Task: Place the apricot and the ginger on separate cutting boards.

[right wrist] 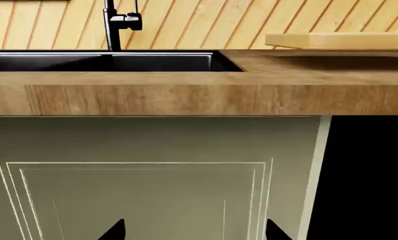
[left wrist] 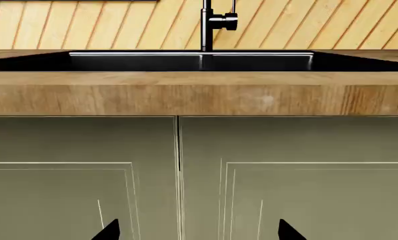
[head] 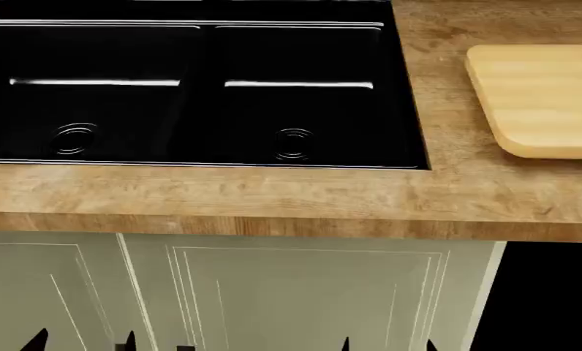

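A thick light wood cutting board (head: 545, 95) with rounded corners lies on the counter right of the sink; its edge also shows in the right wrist view, cutting board (right wrist: 339, 40). The apricot, the ginger and the dark board are out of view. Both grippers hang low in front of the cabinet doors, below counter height. My left gripper (left wrist: 197, 234) is open with nothing between its tips, which also show in the head view, left gripper (head: 81, 342). My right gripper (right wrist: 193, 232) is open and empty too, seen in the head view as right gripper (head: 387, 345).
A black double sink (head: 194, 88) is set in the wooden counter (head: 271, 197), with a black faucet (left wrist: 212, 22) behind it. Grey-green cabinet doors (head: 301, 300) fill the space below. A dark gap (head: 554, 300) lies right of the cabinet.
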Tool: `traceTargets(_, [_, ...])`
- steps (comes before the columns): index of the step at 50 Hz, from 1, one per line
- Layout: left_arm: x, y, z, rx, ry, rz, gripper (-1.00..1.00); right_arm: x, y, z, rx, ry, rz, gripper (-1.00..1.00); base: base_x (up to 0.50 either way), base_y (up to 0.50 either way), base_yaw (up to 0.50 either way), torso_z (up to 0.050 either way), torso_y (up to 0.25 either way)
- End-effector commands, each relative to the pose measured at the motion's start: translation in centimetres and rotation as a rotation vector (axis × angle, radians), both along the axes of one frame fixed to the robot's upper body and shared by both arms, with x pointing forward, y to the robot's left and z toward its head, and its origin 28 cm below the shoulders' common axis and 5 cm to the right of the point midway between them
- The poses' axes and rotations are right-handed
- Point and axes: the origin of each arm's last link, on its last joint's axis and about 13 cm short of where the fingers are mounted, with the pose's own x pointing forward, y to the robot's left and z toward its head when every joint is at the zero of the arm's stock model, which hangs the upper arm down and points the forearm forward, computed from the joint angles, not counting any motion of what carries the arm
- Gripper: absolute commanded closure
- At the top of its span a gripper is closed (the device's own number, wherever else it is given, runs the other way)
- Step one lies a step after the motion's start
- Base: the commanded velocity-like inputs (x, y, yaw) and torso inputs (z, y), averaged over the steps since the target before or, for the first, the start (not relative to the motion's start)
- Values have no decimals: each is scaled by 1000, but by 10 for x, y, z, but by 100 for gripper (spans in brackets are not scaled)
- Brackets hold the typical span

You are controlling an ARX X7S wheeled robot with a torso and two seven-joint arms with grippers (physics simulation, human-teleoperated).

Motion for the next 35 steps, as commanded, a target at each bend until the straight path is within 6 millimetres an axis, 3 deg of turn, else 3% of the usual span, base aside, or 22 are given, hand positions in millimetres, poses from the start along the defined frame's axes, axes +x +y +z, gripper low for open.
traceTargets(1, [33, 20, 8, 32, -94, -35, -100, 1, 1, 0, 11, -11, 9, -100, 0, 0, 0, 0, 0])
traceTargets(2, [31, 18, -16, 43, 2, -31, -100, 1, 1, 0, 5, -15, 12, -100, 0, 0, 0, 0, 0])
traceTargets(4, [30, 26, -16, 45, -9, -12, -100, 0, 1, 1, -21, -37, 8, -100, 0, 0, 0, 0, 0])
traceTargets(7, [34, 16, -15, 83, -12, -6, -100, 4, 3, 1, -8, -48, 13, -100, 0, 0, 0, 0, 0])
traceTargets(9, [28, 23, -16, 79, -18, 8, -100, 13, 8, -6, -2, -16, 24, -100, 0, 0, 0, 0, 0])
traceTargets(12, [21, 29, -16, 86, -22, 12, -100, 11, 6, -5, 11, -30, 18, -100, 0, 0, 0, 0, 0])
traceTargets(23, [27, 14, -16, 117, -28, 15, -100, 11, 5, -2, -15, -52, 4, -100, 0, 0, 0, 0, 0])
traceTargets(24, [32, 9, -14, 112, -44, 27, -100, 14, 2, -2, -91, -85, -36, -100, 0, 0, 0, 0, 0])
traceTargets(25, [32, 12, 9, 113, -134, 17, -100, 10, 5, -2, -21, -53, 3, -100, 0, 0, 0, 0, 0])
traceTargets(26, [29, 13, -15, 110, -29, 14, -100, 11, 5, -2, -31, -56, 1, -100, 0, 0, 0, 0, 0])
traceTargets(35, [30, 12, -14, 96, -35, 22, -100, 10, 4, 2, -22, -70, -15, -100, 0, 0, 0, 0, 0])
